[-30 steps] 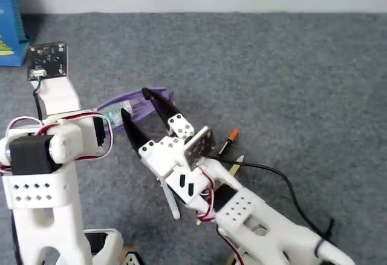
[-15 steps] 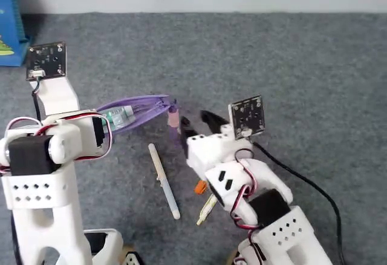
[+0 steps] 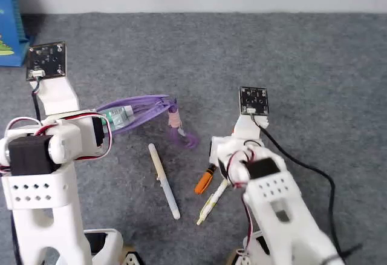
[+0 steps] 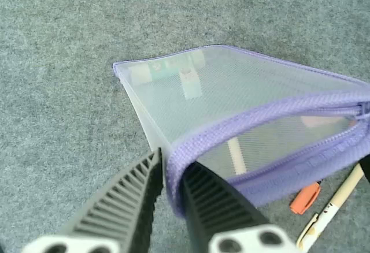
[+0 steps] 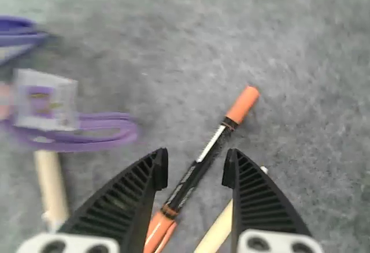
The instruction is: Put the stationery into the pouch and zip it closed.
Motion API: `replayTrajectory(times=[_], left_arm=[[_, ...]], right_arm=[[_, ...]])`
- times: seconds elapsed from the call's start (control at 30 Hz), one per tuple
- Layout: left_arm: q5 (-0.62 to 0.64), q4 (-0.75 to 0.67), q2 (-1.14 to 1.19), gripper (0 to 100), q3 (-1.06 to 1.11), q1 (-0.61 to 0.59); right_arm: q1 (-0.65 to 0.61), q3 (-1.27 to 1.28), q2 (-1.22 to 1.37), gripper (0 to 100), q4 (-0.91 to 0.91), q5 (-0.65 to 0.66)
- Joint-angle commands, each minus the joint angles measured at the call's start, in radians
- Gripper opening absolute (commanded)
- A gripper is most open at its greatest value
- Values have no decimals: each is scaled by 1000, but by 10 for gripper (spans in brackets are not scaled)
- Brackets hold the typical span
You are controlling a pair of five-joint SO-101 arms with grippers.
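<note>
Blue box (image 3: 9, 11) — well beyond pouch (image 3: 142, 111)

Soft, even light across the grey mat (image 3: 314, 65), bright all over, no hard glare anywhere. The left arm (image 3: 36, 186) glows white without washing out. Shadows stay faint (just a thin dark edge under the pouch (image 4: 231, 103), light passing straight through its mesh), and another soft one beside the orange pen (image 5: 199, 155).

No legible text or signs.
</note>
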Motion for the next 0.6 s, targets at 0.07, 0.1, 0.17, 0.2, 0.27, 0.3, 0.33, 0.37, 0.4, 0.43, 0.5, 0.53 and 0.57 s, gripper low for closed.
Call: replayTrajectory(times=[0.07,0.1,0.17,0.2,0.27,0.3,0.33,0.37,0.4,0.43,0.5,0.53,0.57], left_arm=[[6,20,-5,12,-4,0],[6,20,-5,12,-4,0],[6,20,-5,12,4,0],[6,20,-5,12,8,0],[6,20,-5,12,16,0],[6,20,-5,12,16,0],[6,20,-5,12,16,0],[6,20,-5,12,16,0],[6,20,-5,12,16,0],[6,20,-5,12,16,0],[6,20,-5,12,16,0],[6,20,-5,12,16,0],[6,20,-5,12,16,0]], right_arm=[[15,-107,217,155,-125,-6],[27,-129,251,155,-125,-8],[54,-184,317,155,-122,-9],[70,-210,351,155,-122,-9],[91,-258,418,155,-122,-9],[97,-278,449,155,-122,-9],[99,-298,479,155,-122,-9],[99,-315,509,155,-122,-9],[99,-330,538,155,-122,-9],[99,-347,564,155,-122,-9],[99,-371,607,154,-122,-8],[99,-381,621,154,-120,-6],[99,-391,628,151,-117,-5]])
